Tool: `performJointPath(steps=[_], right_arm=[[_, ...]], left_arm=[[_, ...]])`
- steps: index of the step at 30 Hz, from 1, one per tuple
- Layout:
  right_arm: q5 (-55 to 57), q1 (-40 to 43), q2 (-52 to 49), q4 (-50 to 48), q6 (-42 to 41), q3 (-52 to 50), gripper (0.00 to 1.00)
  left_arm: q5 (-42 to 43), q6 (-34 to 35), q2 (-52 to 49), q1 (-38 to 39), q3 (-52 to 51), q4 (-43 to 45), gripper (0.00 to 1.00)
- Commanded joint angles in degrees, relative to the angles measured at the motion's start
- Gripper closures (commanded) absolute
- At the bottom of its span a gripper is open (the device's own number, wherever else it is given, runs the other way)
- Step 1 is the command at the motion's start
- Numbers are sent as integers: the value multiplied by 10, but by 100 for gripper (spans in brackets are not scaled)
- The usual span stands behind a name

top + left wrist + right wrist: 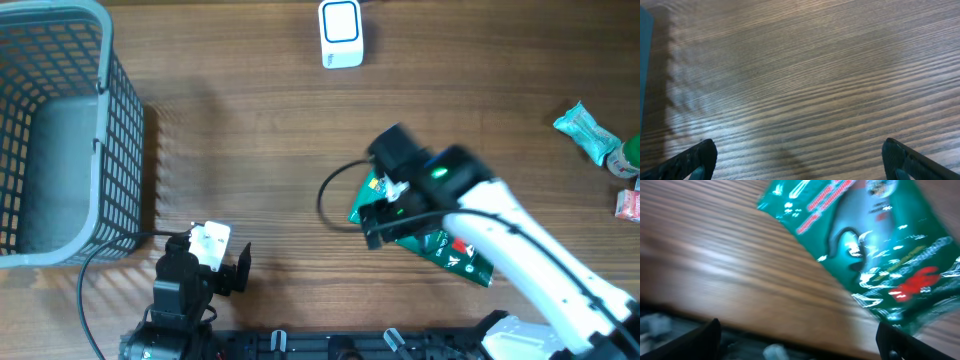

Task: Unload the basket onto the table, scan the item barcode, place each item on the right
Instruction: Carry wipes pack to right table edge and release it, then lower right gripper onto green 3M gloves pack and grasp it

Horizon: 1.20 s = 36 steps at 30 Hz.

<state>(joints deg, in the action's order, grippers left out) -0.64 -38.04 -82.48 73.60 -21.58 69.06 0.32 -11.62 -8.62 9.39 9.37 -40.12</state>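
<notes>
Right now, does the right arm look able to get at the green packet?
Probably yes. The right pincer stands open just above the green packet, which lies flat on the table, and nothing covers it except the arm itself.

Shop checkout: basket (126, 150), scanner (341, 32)

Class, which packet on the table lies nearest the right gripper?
The dark green packet, partly under the open right gripper; the pale teal packet lies far off to the right.
</notes>
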Motion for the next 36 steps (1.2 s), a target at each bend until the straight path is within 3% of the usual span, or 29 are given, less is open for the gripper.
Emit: performJointPath(steps=[1, 7, 16, 22, 23, 24, 25, 27, 31, 32, 33, 36], right_arm=[[198, -68, -50, -5, -23, -5, 0], [182, -65, -130, -41, 114, -51, 0], [117, -28, -132, -181, 259, -179, 0], [139, 71, -137, -201, 245, -191, 0], [125, 75, -137, -202, 247, -191, 19], [125, 75, -137, -202, 246, -191, 52], [117, 75, -137, -202, 244, -191, 96], [100, 75, -137, -190, 245, -172, 96], [55, 75, -136, -127, 244, -80, 96], [63, 75, -136, -109, 245, -52, 77], [74, 75, -136, -97, 245, -44, 0], [159, 75, -137, -95, 262, -59, 0]], left_arm=[[3, 5, 3, 2, -1, 0, 0], [3, 5, 3, 2, -1, 0, 0], [3, 5, 3, 2, -1, 0, 0], [3, 5, 3, 2, -1, 0, 0], [3, 5, 3, 2, -1, 0, 0], [3, 5, 3, 2, -1, 0, 0], [3, 5, 3, 1, -1, 0, 0], [3, 5, 3, 2, -1, 0, 0], [3, 5, 3, 2, -1, 0, 0], [3, 5, 3, 2, -1, 0, 0], [3, 5, 3, 2, -1, 0, 0], [3, 5, 3, 2, -1, 0, 0]])
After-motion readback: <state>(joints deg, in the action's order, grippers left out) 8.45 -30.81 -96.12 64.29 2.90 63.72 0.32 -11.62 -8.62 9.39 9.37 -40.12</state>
